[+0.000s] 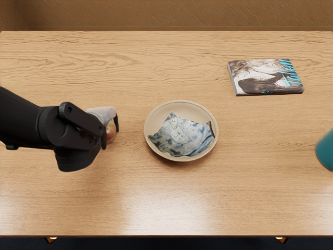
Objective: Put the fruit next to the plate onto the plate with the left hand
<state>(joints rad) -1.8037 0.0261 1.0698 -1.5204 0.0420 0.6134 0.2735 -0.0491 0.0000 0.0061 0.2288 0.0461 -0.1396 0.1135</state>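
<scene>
Plain light wood table (166,208) with a brown wall behind it, nothing fancy. Starting at the left, your left hand (101,122) comes in on its dark arm and sits low over the fruit (111,132). The fingers are curled down around it, so it looks like you've got a grip, though only a sliver of reddish-yellow skin shows past them. The fruit is just left of the plate (204,112), near it but not touching, and I can't tell if it's off the wood yet. The plate is in the middle of the table, cream rim with a blue pattern inside and nothing on it. Further right and toward the back there's a magazine (265,76) lying flat, well out of your way. At the far right edge a teal shape (327,150) is cut off by the frame, no idea what it is. So I'd say you're at the grasp stage, with the carry not done. Next you'd want a clean lift high enough to clear the rim and a short move right. Then lower it over the centre before letting go, since round fruit probably rolls.
</scene>
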